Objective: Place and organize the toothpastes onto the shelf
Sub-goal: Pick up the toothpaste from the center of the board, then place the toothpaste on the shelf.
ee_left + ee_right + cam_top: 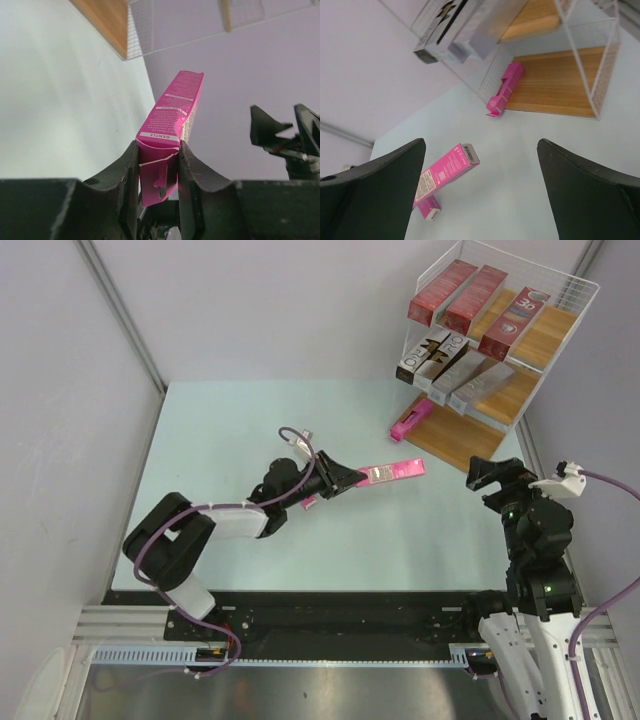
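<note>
Left fingers [125, 172] are clamping a pink toothpaste carton [172, 117] above the table [220, 440]; right fingers [370, 185] are hanging apart nr the shelf [465, 442]. Red cartons [470, 295], silver cartons [455, 368] & a second pink carton [410, 422] are sitting shelved. Looks approx 2 left: the held one + a loose pink carton [429, 207] lying on the table.

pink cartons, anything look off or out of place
The held pink carton in the left gripper has its near end flap popped open. The second pink carton sticks out past the bottom board front edge.
</note>
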